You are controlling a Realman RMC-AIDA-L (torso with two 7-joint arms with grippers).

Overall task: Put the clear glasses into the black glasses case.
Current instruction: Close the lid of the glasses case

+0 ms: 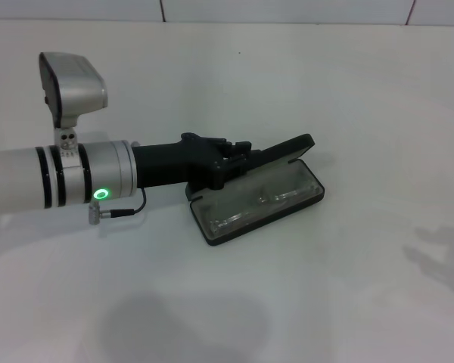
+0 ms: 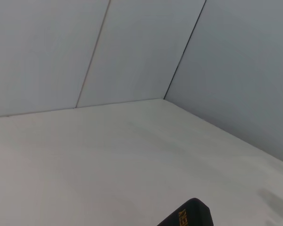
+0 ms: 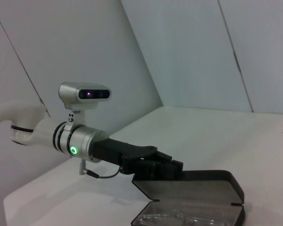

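The black glasses case lies open on the white table, its base toward me. The clear glasses rest inside it on the grey lining. The lid stands half raised, leaning back over the base. My left gripper reaches in from the left and sits against the lid's left end. In the right wrist view the left gripper is at the left end of the raised lid of the case, with the clear glasses in the tray below. A lid corner of the case with orange lettering shows in the left wrist view. My right gripper is out of view.
The white table runs to a tiled wall at the back. A faint shadow falls on the table at the right. My left arm's silver forearm with its wrist camera spans the left side.
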